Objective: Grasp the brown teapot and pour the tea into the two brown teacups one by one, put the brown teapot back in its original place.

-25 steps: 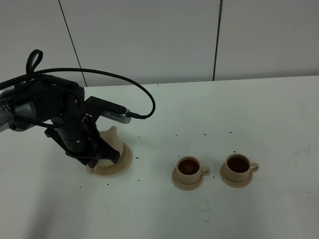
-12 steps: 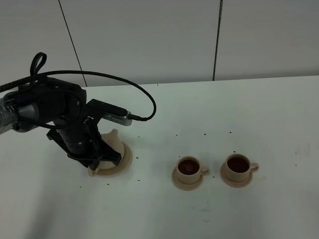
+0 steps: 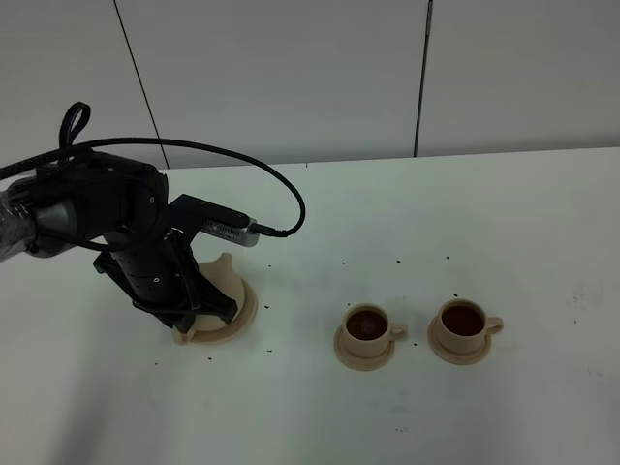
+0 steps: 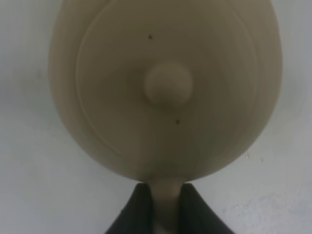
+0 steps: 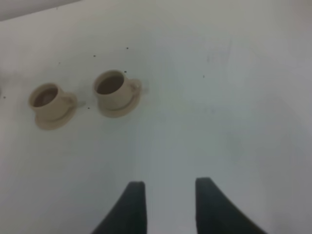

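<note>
Last step in hand: brown teapot (image 4: 165, 92) set on its saucer (image 3: 244, 308), handle clamped between left tool (image 4: 165, 207) fingers. Both teacups (image 3: 368, 327) (image 3: 462, 321) filled. Next: handle freed, tool lifted straight clear. Right tool (image 5: 168, 195) parted, empty.

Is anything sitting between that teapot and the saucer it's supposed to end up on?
Nothing visible. The teapot already appears to sit on its saucer, with the left pincer at its handle. The two cups stand well off to the side.
</note>
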`<state>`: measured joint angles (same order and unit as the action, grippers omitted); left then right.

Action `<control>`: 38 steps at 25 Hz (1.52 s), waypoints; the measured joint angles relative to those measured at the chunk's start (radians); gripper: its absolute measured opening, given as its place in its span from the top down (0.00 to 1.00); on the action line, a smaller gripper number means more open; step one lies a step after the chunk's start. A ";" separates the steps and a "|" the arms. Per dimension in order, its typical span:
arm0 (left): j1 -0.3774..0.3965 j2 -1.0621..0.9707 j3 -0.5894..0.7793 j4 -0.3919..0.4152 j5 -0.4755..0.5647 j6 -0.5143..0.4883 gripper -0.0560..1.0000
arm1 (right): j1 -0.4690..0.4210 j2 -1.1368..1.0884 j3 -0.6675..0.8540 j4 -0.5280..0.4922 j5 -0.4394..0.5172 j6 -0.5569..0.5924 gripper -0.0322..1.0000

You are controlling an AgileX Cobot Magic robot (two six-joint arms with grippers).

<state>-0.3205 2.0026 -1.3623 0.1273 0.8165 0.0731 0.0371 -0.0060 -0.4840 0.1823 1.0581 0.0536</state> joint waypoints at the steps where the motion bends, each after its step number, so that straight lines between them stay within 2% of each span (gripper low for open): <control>1: 0.000 0.000 0.000 0.000 0.000 0.001 0.74 | 0.000 0.000 0.000 0.000 0.000 0.000 0.73; 8: 0.000 0.000 0.000 0.000 0.006 0.001 0.61 | 0.000 0.000 0.000 0.000 0.000 0.000 0.73; 14: 0.000 -0.033 0.000 -0.024 0.078 0.001 0.56 | 0.000 0.000 0.000 0.000 0.000 0.000 0.73; 21: 0.004 -0.189 0.000 -0.013 0.230 0.001 0.56 | 0.000 0.000 0.000 0.000 0.000 0.000 0.73; 26: 0.020 -0.274 0.000 0.063 0.351 -0.034 0.56 | 0.000 0.000 0.000 0.000 0.000 0.000 0.73; 32: 0.096 -0.346 0.001 0.067 0.369 -0.051 0.56 | 0.000 0.000 0.000 0.000 0.000 0.000 0.73; 38: 0.273 -0.440 0.128 0.012 0.369 -0.030 0.56 | 0.000 0.000 0.000 0.000 0.000 0.000 0.73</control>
<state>-0.0477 1.5631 -1.2345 0.1394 1.1859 0.0431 0.0371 -0.0060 -0.4840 0.1823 1.0581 0.0536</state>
